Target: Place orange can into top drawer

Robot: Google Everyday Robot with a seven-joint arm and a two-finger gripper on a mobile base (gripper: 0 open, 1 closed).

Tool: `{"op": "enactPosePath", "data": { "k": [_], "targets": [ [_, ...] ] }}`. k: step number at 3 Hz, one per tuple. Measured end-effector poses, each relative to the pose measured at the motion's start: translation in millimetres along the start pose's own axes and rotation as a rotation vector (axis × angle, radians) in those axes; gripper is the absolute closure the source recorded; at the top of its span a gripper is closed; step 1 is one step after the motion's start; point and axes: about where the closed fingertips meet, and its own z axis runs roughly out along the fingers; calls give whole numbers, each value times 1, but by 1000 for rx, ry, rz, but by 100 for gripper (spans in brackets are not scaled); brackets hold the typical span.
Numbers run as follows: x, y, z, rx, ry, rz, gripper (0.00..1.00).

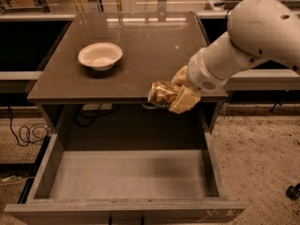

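The orange can (161,94) is a small shiny can with mottled orange-brown print, held on its side in my gripper (177,93). The gripper is shut on the can at the front edge of the tabletop, above the open top drawer (129,175). The drawer is pulled out below the table, its pale grey floor bare and its scuffed front panel (126,213) toward the camera. My white arm (243,41) comes in from the upper right.
A white bowl (100,55) sits on the left of the brown-grey tabletop (150,41). Cables (26,135) lie on the floor at the left. A caster wheel (293,191) is at the lower right on the speckled floor.
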Motion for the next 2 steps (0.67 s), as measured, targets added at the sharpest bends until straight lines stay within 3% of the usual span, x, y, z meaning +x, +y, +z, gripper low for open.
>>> {"op": "enactPosePath", "data": {
  "k": [1, 2],
  "targets": [
    [-15, 42, 52, -58, -53, 3, 100],
    [-16, 46, 53, -60, -54, -1, 100]
  ]
}}
